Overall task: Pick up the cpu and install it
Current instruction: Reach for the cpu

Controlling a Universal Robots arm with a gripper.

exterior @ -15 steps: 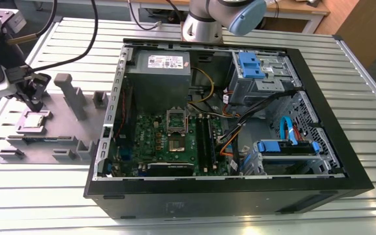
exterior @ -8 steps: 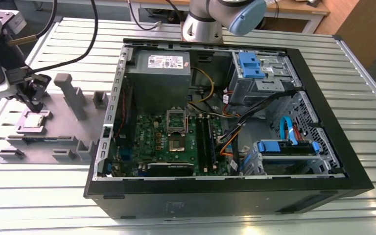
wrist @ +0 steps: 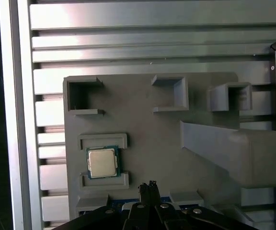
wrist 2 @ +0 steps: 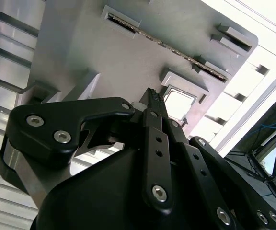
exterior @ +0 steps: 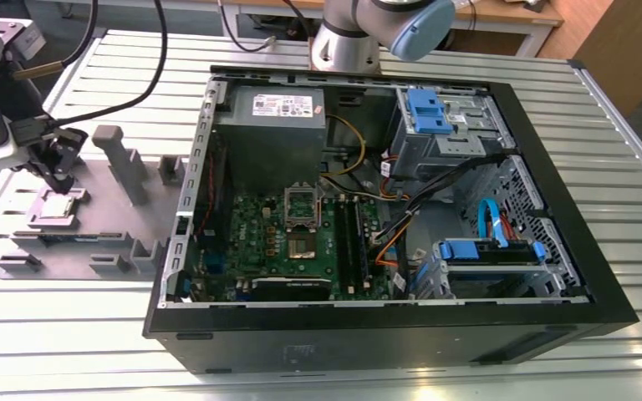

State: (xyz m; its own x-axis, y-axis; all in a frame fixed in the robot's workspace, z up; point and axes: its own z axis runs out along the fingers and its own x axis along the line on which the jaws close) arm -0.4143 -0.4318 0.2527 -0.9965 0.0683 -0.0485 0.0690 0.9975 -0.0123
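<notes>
At the exterior view's left, over the holder plate: the hand hangs tips-down, close above the plate. In both wrist views the two fingers look drawn together, no gap showing between them, and the hand carries nothing. The cpu lies flat in its pocket on the plate, metal top up, and appears untouched. In the exterior view it sits right under the fingertips, hand and chip near but apart. The first wrist view qualifies this: the cpu lies off to one side of the finger line rather than dead beneath it, and a strip of bare plate separates them. The second wrist view agrees, with the cpu just past the hand. The chip is square, so it has no long axis to favour. Its edges run true with the two bracket walls of the pocket. Beyond the plate is the slatted counter. Toward the exterior view's right the opened computer case lies on its side. The socket on its green motherboard is well apart from the hand. Judgement: pick not yet made.
</notes>
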